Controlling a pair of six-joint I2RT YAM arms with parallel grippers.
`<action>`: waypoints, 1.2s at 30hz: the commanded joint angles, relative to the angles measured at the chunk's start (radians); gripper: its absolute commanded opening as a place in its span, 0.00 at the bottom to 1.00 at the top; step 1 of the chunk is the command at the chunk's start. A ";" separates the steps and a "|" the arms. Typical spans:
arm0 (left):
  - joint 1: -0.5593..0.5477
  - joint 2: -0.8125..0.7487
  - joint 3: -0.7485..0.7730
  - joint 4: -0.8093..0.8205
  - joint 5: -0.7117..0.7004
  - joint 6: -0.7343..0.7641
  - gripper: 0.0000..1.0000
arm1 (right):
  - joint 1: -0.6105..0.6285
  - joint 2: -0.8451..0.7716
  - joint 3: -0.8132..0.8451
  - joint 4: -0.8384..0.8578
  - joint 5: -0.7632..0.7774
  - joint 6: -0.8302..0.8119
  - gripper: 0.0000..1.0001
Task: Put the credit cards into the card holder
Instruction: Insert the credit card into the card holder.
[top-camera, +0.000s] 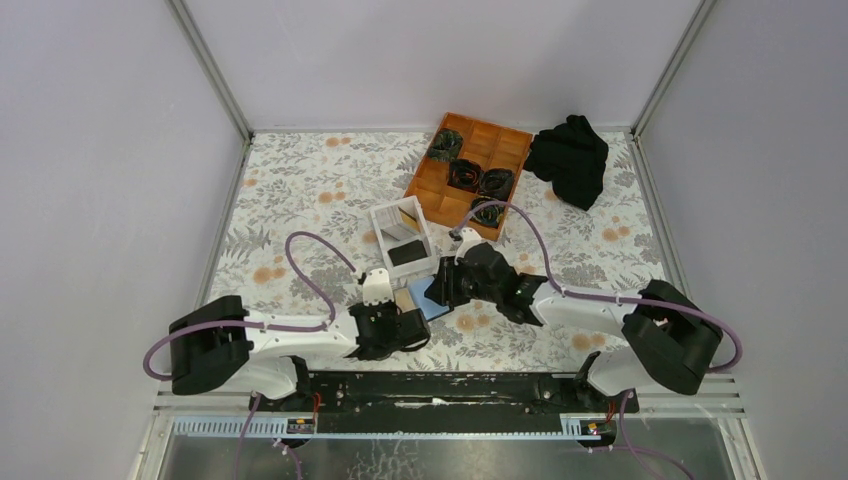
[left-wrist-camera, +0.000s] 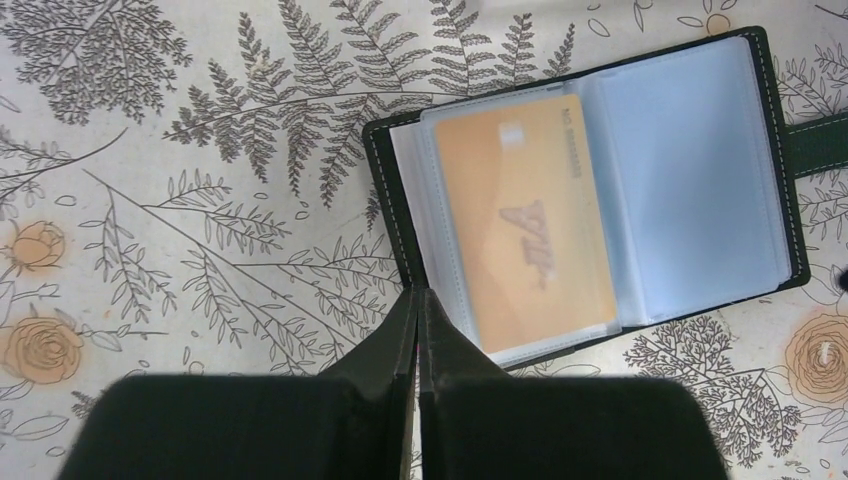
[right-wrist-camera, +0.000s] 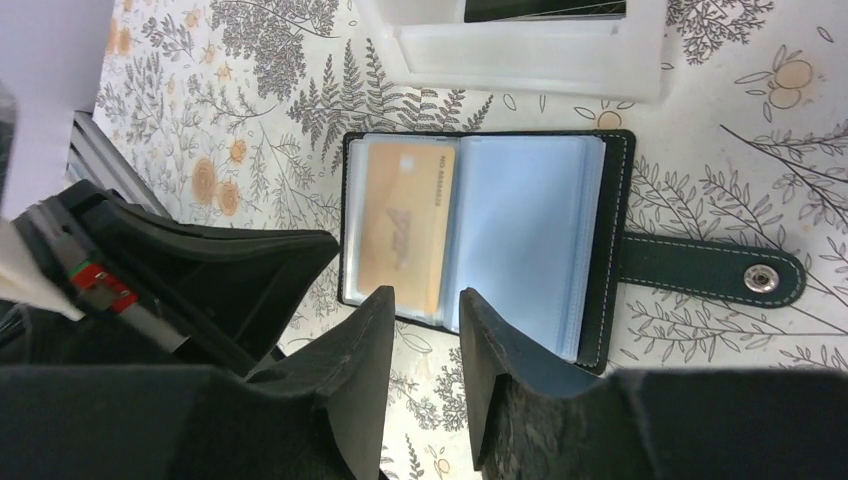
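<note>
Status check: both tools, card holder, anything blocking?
Left tool shut, empty, tip by the edge of the open card holder. Right tool open, empty, over its near edge. Orange card in a clear sleeve. White box beyond, not touching.

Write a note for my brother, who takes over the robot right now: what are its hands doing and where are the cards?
Left gripper: shut, empty, tips at the edge of the open card holder.
Right gripper: open, empty, at the holder's edge.
Card holder: open flat on the table beside the white box.
Done: orange card in a clear sleeve.
Left: the facing page looks light blue; cannot tell whether a card is in it.
</note>
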 joint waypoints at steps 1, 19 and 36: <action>-0.013 -0.026 0.051 -0.132 -0.089 -0.058 0.03 | 0.025 0.044 0.073 -0.017 0.044 -0.052 0.37; 0.051 -0.333 0.133 -0.192 -0.316 0.045 0.61 | -0.037 0.379 0.667 -0.390 0.214 -0.279 0.48; 0.170 -0.420 0.061 0.015 -0.214 0.251 0.69 | -0.153 0.678 1.070 -0.489 0.091 -0.331 0.53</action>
